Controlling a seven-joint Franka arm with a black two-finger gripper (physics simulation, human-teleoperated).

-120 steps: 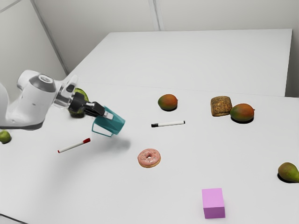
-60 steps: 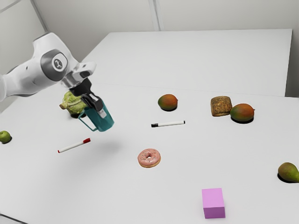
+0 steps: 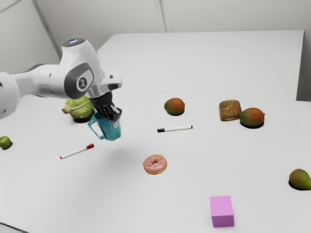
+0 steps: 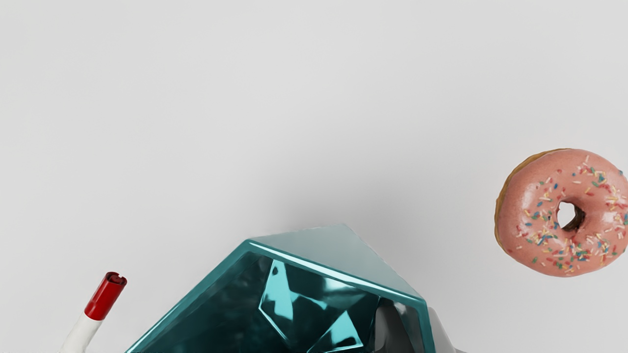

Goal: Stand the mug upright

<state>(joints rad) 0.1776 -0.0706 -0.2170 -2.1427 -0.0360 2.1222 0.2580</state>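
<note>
The teal mug (image 3: pixel 111 130) hangs above the table in the exterior view, close to upright with a slight tilt, its handle toward the exterior view's left. My gripper (image 3: pixel 112 116) points down at the mug's rim and is shut on its wall. In the wrist view the open mouth of the mug (image 4: pixel 294 304) faces the camera. One grey finger (image 4: pixel 390 328) stands inside the mug, and part of the other appears just outside the same wall.
A red-capped marker (image 3: pixel 77 151) and a pink donut (image 3: pixel 155 164) lie on the table (image 3: pixel 136 204) on either side of the mug. Behind it sits a cabbage (image 3: pixel 79 108). Farther off are a black-capped marker (image 3: pixel 175 128), a mango (image 3: pixel 174 106) and a purple block (image 3: pixel 222 211).
The hand has swung from nearly level to pointing down, turning the held mug from strongly tilted to nearly upright. Over the last half second both shifted slightly toward the exterior view's right.
</note>
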